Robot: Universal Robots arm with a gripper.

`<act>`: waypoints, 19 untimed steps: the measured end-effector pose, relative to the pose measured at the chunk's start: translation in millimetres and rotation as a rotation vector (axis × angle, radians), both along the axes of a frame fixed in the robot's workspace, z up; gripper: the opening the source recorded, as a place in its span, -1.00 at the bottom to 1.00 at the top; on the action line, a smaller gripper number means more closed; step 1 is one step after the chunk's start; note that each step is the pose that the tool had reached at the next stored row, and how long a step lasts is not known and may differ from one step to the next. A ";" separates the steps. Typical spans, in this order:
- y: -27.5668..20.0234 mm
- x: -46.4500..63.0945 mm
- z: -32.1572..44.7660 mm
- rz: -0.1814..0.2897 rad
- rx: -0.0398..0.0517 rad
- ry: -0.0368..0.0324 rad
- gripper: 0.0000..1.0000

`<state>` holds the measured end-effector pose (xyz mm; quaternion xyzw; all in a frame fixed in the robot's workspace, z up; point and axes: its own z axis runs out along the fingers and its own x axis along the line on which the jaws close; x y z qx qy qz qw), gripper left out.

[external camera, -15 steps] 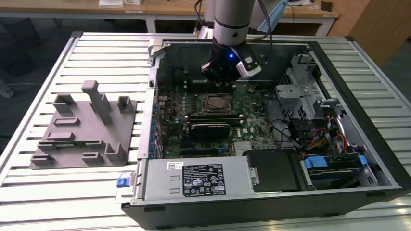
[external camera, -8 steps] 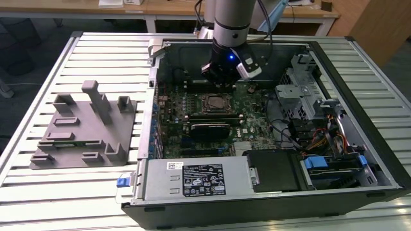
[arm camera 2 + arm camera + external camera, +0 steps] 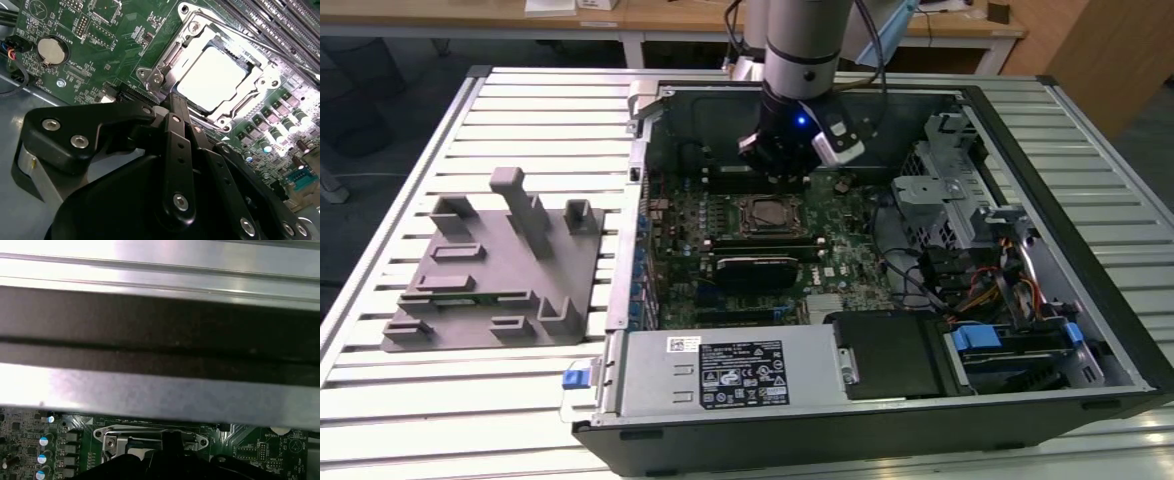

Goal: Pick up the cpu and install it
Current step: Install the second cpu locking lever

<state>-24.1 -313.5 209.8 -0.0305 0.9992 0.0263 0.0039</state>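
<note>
- The cpu (image 3: 212, 80) lies flat in the socket (image 3: 212, 75) on the board (image 3: 90, 45); its pale metal top shows inside the metal frame in the second wrist view.
- My gripper (image 3: 175, 107) hangs just above the socket's near edge and holds nothing. Its fingers (image 3: 176, 150) look drawn together, and nothing is between them.
- I judge that the placing step is mostly done: the chip seems seated, and the frame around it lies down flat over it.
- In the exterior view my gripper (image 3: 787, 160) stands over the socket (image 3: 767, 212), inside the open case (image 3: 1067, 150).
- A next move calls for a straight, careful path, because the chip must not shift in its seat.
- Room is narrow here: memory slots (image 3: 280, 25) run beside the socket, and the case wall (image 3: 160, 340) is close behind me.
- Upward the way is free. The grey fixture (image 3: 494, 265) lies well apart on the table (image 3: 400, 400).
</note>
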 end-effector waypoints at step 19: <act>-11.7 0.0 2.1 0.000 -0.0001 0.0000 -0.79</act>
